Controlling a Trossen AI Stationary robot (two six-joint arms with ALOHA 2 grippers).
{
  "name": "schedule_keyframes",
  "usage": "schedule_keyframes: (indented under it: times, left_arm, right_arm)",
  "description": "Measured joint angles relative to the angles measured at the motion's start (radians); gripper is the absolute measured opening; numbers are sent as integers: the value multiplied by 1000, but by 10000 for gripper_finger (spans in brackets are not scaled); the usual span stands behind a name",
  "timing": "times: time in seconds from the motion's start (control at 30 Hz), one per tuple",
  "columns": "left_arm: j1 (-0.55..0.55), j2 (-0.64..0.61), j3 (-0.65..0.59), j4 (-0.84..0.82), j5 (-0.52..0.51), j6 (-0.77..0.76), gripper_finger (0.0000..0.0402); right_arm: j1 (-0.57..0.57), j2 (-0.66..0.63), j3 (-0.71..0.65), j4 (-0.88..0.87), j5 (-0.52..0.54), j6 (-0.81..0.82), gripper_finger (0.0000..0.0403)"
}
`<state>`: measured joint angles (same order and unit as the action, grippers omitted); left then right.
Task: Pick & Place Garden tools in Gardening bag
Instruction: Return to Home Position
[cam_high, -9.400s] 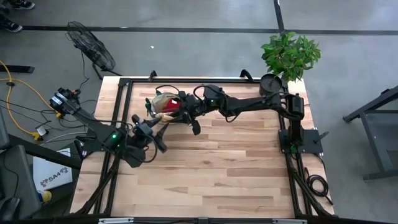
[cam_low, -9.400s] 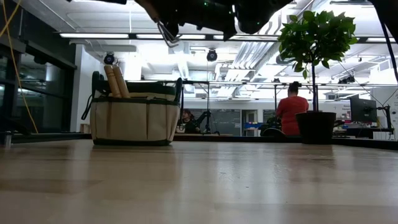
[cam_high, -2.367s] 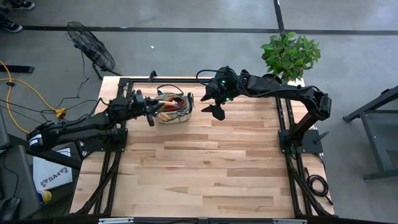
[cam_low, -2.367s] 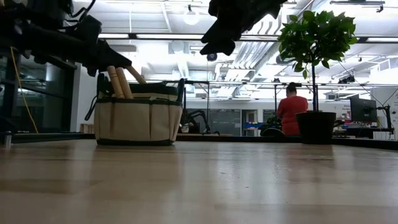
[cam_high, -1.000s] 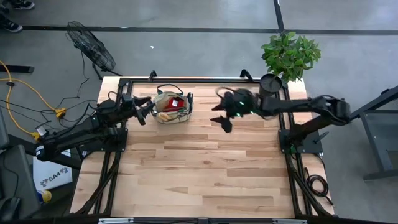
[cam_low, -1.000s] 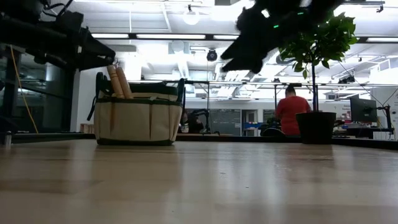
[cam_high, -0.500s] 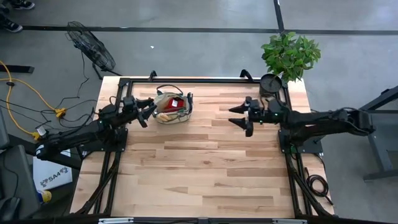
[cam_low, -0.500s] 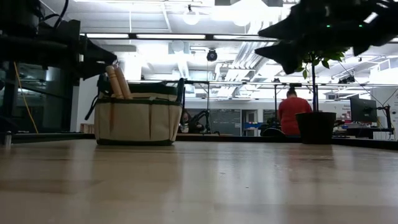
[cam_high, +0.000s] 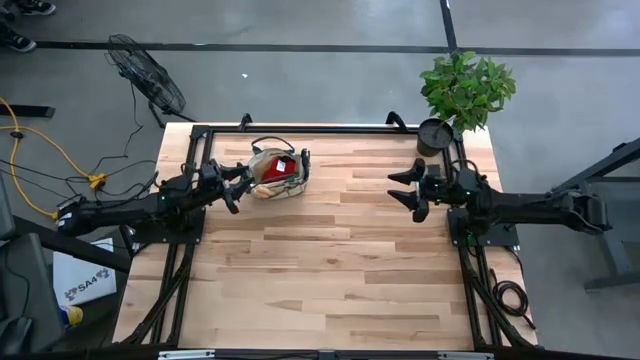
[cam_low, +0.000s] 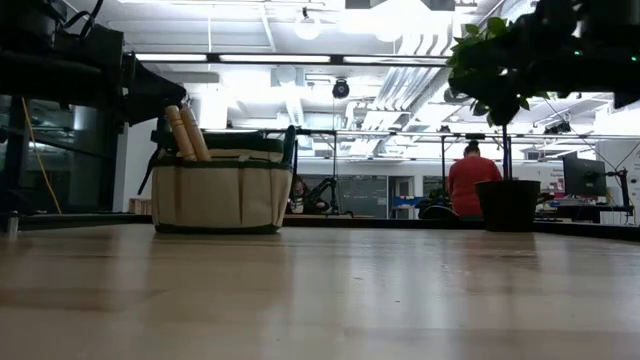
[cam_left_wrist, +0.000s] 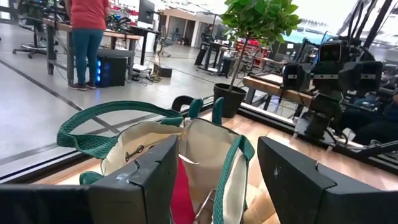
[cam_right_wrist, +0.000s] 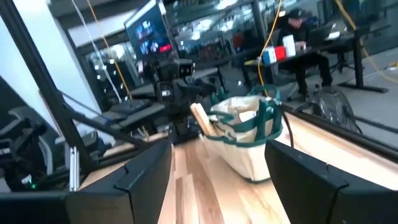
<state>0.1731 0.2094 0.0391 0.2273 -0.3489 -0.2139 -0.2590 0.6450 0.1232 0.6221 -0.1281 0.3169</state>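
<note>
The beige gardening bag (cam_high: 277, 174) with green trim stands on its base at the table's far left. Two wooden tool handles (cam_low: 186, 132) stick up out of it and lean on its rim, and a red thing (cam_high: 284, 166) shows inside. My left gripper (cam_high: 234, 187) hovers open just left of the bag; in its wrist view the bag (cam_left_wrist: 199, 146) shows between the fingers, untouched. My right gripper (cam_high: 409, 192) stands open, holding nothing, above the table's right side, well away from the bag (cam_right_wrist: 249, 134).
A potted green plant (cam_high: 466, 88) in a black pot (cam_low: 507, 204) stands at the far right corner, close behind my right arm. A black frame (cam_high: 320, 128) runs around the table. A person in a red top (cam_low: 468, 180) stands in the room beyond.
My right gripper has drawn back from beside the bag toward the table's right edge, opening from nearly shut and now holding nothing. My left gripper has eased back a little from the bag toward the left edge. The bag and its tools have stayed put.
</note>
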Motion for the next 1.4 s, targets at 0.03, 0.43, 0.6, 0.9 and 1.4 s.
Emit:
schedule_keyframes:
  times: [0.03, 0.43, 0.6, 0.9, 1.4]
  left_arm:
    - [-5, -6, 0, -3, -6, 0, 213]
    - [-4, -102, -2, -84, -15, 0, 213]
    - [-4, -161, -2, -128, -24, 10, 213]
    - [-4, -203, 7, -203, 24, 24, 213]
    - [-4, -203, 202, -263, 170, 206, 213]
  right_arm:
    - [-7, -31, -13, -4, 0, 4, 252]
    - [-49, -352, -63, -319, 65, 23, 252]
    - [-49, -451, -63, -419, 98, 15, 252]
    - [-49, -559, -63, -556, 135, 10, 252]
    - [-49, -579, -63, -565, 133, 38, 252]
